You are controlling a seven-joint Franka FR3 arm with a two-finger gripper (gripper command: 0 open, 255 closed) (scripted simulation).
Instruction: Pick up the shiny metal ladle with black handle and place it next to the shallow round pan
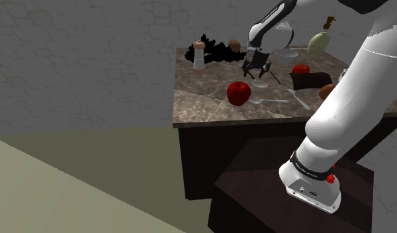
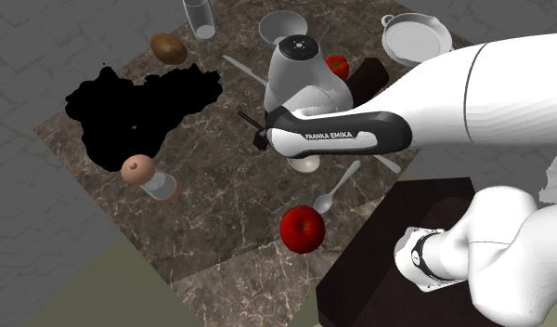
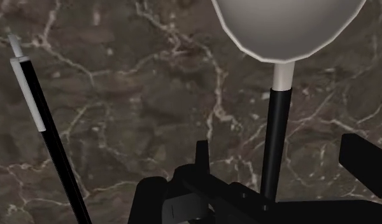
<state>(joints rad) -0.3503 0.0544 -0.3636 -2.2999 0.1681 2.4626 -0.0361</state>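
1. At the second exterior view's left, a ragged black area (image 2: 137,102) sits on the dark veined counter (image 2: 221,265). Just beside it stands a small mill (image 2: 148,176) with a round brown top.
2. Next come a brown rounded thing (image 2: 168,48) and an upright clear glass (image 2: 199,17), both near the counter's far edge, and then a pale bowl (image 2: 284,26).
3. The ladle (image 2: 304,165) lies near the middle of the counter. In this view its pale bowl end peeks out from under my forearm, which hides its handle.
4. My gripper (image 3: 274,145) is spread wide. In the wrist view the ladle's black handle runs between my two fingers with bare counter on either side of it, so neither finger touches it and it is not held. Its bowl end points away from my hand.
5. A second thin utensil (image 3: 48,153), black with a grey strip, lies apart from the ladle, outside my fingers.
6. A red apple (image 2: 303,228) rests near the ladle's bowl end, with a pale spoon (image 2: 337,190) just beside it.
7. Further right, a small red fruit (image 2: 337,65) sits next to a dark block (image 2: 368,79).
8. The pan (image 2: 416,37), shallow, round and pale, sits at the view's upper right. It is well apart from the ladle.
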